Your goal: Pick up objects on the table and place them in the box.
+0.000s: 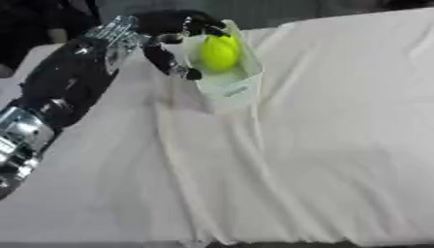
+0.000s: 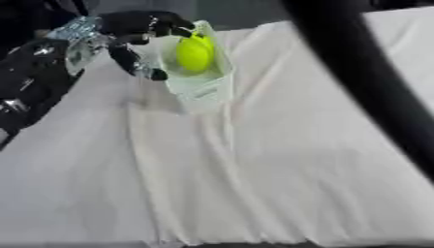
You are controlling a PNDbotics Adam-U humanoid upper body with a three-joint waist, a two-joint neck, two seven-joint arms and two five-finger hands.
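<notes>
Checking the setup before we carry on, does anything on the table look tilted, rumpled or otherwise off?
The white cloth is rumpled, with long folds running down from the box. The box sits flat, just turned at an angle, and the left hand is at its rim, above the yellow-green object inside. Nothing looks spilled or damaged.

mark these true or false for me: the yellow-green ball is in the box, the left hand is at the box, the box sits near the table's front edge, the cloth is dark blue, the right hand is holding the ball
1. The yellow-green ball sits inside the box. True.
2. The left hand is up at the box, by its rim. True.
3. The box stands near the table's front edge. False: it stands toward the far side of the table.
4. The cloth on the table is dark blue. False: it is white and wrinkled.
5. The right hand holds the ball. False: no right hand shows; only a dark arm crosses the right eye view, and the ball lies in the box.
</notes>
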